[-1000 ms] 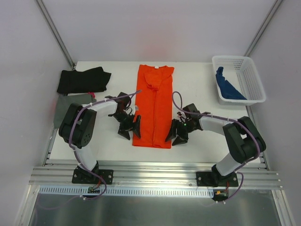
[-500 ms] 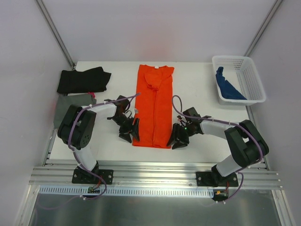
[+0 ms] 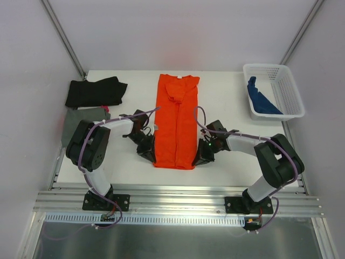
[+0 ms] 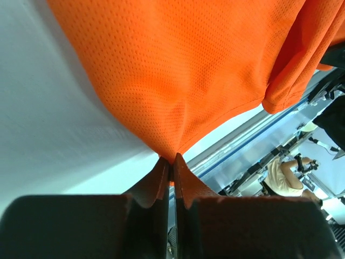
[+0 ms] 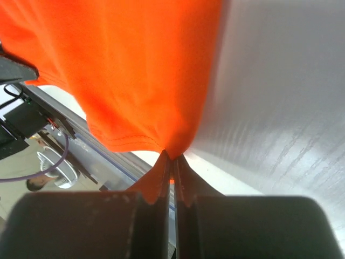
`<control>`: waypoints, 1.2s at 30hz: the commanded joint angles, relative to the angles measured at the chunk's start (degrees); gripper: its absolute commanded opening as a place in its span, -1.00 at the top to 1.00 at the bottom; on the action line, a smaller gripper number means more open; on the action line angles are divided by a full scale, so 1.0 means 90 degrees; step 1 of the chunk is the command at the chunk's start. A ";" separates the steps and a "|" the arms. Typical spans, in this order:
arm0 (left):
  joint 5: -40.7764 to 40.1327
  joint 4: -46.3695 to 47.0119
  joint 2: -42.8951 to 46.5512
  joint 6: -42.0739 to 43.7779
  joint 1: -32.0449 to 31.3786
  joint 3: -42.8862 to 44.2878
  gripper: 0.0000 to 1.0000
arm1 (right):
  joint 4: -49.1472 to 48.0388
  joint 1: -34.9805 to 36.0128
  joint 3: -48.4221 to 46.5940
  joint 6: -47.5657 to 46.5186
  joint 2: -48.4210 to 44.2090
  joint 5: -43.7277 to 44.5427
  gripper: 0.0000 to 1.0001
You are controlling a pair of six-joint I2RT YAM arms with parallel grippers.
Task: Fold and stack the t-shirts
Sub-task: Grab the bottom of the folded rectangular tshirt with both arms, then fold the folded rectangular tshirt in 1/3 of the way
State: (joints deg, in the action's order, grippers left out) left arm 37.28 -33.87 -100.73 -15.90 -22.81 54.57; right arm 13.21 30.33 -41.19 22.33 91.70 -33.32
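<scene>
An orange-red t-shirt (image 3: 177,121) lies in a long strip down the middle of the table, its sides folded in. My left gripper (image 3: 152,155) is shut on the near left corner of its hem; the orange cloth (image 4: 178,81) bunches into the closed fingertips (image 4: 172,161). My right gripper (image 3: 197,159) is shut on the near right corner, the fabric (image 5: 135,70) pinched between its tips (image 5: 172,157). A black t-shirt (image 3: 96,91) and a dark grey t-shirt (image 3: 81,123) lie folded at the far left. A blue t-shirt (image 3: 261,98) sits in the basket.
A white mesh basket (image 3: 274,91) stands at the back right corner. The table's near edge with metal rails (image 3: 178,199) runs just in front of the shirt's hem. Both arm bases sit at that edge.
Both grippers moved inward to the hem corners of the orange-red shirt and closed on them. They stood open beside the shirt a second ago.
</scene>
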 commanded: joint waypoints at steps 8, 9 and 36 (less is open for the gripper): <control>0.0174 -0.0445 0.0654 0.0350 0.0142 0.0401 1.00 | 0.0816 -0.0088 -0.0823 -0.0771 -0.0882 0.0274 0.99; 0.0184 -0.0485 0.0723 0.0370 0.0142 0.0431 1.00 | 0.0875 -0.0108 -0.0853 -0.0810 -0.0931 0.0275 0.99; -0.0333 -0.1110 -0.0193 0.1024 0.0590 0.4053 1.00 | 0.0964 -0.1563 -0.4102 -0.1387 0.0249 0.0382 0.99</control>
State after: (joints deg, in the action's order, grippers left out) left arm 35.44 -43.27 -99.09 -8.32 -19.53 85.60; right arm 23.92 17.54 -72.38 11.38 89.62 -30.22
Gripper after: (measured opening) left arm 0.011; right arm 0.020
